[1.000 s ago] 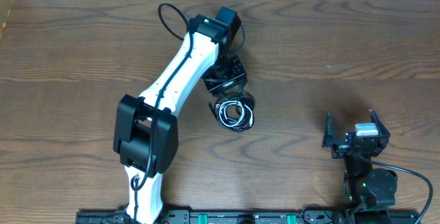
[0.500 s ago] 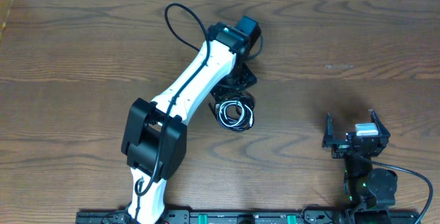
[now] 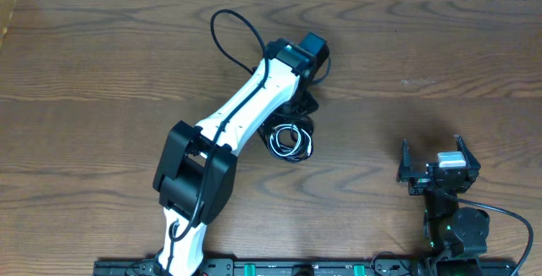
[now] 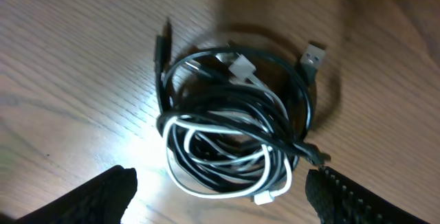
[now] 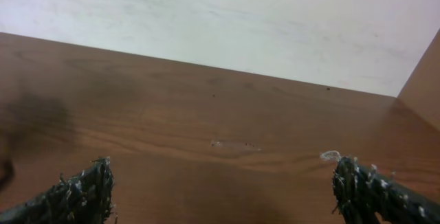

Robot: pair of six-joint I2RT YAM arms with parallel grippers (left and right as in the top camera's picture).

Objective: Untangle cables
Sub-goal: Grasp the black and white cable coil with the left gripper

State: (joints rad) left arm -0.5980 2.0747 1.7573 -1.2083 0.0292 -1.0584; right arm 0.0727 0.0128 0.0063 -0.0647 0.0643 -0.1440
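The cables [image 4: 234, 128] lie in one tangled coil on the wooden table, long black cords looped with a shorter white one [image 4: 206, 183]. A silver USB plug [image 4: 313, 55] sticks out at the coil's upper right. My left gripper [image 4: 221, 183] hovers open over the coil's near edge, one finger on each side, holding nothing. From overhead, the coil [image 3: 290, 139] sits mid-table just below the left gripper [image 3: 298, 105], which is mostly hidden under its wrist. My right gripper [image 3: 434, 156] rests open at the right front, far from the cables, with only bare table between its fingers [image 5: 86, 191].
The left arm [image 3: 246, 111] stretches diagonally from the front edge to mid-table, its own thick black wire [image 3: 233, 26] arching behind it. A pale wall [image 5: 220, 18] runs along the table's far edge. The arm bases stand along the front edge [image 3: 279, 267].
The left arm has swung to the right and its wrist now covers the gripper from overhead. Its jaws have spread wider. The cable coil and the right arm have not moved.
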